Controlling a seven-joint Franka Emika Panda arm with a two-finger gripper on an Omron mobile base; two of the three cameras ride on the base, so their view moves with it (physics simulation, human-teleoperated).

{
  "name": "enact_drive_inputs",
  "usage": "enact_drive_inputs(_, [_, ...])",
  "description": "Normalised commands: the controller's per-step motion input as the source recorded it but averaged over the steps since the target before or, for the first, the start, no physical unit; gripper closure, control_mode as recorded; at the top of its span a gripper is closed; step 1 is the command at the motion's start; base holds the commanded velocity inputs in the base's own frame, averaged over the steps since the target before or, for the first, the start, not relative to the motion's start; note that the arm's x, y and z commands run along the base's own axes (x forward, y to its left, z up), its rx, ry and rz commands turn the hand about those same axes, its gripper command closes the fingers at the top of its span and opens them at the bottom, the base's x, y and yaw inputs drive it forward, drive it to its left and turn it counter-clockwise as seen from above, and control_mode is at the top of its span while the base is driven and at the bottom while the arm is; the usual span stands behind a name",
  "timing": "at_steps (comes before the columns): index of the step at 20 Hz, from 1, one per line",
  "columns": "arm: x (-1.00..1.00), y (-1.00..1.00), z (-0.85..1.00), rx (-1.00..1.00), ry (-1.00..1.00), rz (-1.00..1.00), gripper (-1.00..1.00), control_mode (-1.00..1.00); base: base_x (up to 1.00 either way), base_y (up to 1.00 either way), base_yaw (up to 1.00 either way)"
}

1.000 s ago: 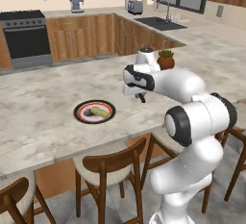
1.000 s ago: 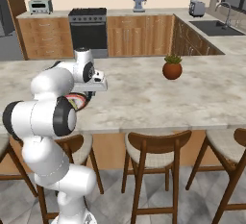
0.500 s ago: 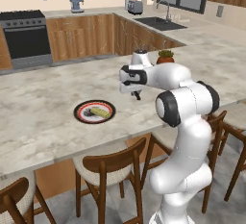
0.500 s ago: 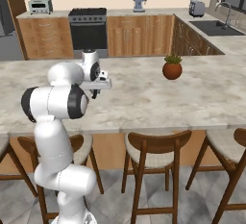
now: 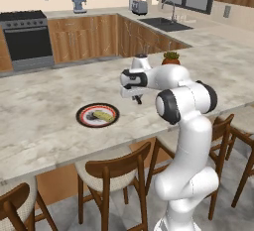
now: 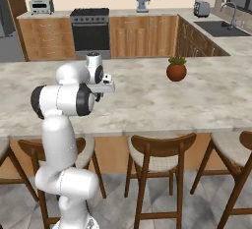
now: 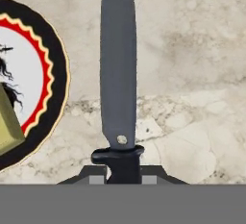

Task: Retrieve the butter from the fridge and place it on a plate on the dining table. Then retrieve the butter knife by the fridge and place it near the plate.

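Our gripper point(image 5: 137, 97) pinches the slim dark butter knife point(image 7: 118, 74) above the beige marbled bench point(image 5: 44, 111); releasing high could bounce it onto the red-ringed plate point(image 5: 97, 115).

Home kitchen: stove point(image 5: 26, 34), sink point(image 5: 166, 24), wooden cabinets point(image 5: 94, 39).

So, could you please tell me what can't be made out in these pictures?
- Knife handle: hand view, cut off below the guard by the bottom band.
- Plate: hand view, left part cut off by the edge.
- Butter: hand view, just a corner, cut off likewise.
- Gripper with the knife: left base view, too small to tell.
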Motion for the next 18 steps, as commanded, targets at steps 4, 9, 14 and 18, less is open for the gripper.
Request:
enact_drive_inputs(4, [0.01, 0.0, -0.29, 0.0, -0.01, 0.0, 1.0, -1.0, 0.0, 0.0, 0.0])
enact_drive_inputs(9, [0.09, 0.07, -0.31, 0.0, -0.02, 0.0, 1.0, -1.0, 0.0, 0.0, 0.0])
enact_drive_inputs(14, [0.12, 0.11, -0.38, 0.0, 0.0, 0.0, 1.0, -1.0, 0.0, 0.0, 0.0])
enact_drive_inputs(18, [0.13, 0.06, -0.36, 0.0, 0.0, 0.0, 1.0, -1.0, 0.0, 0.0, 0.0])
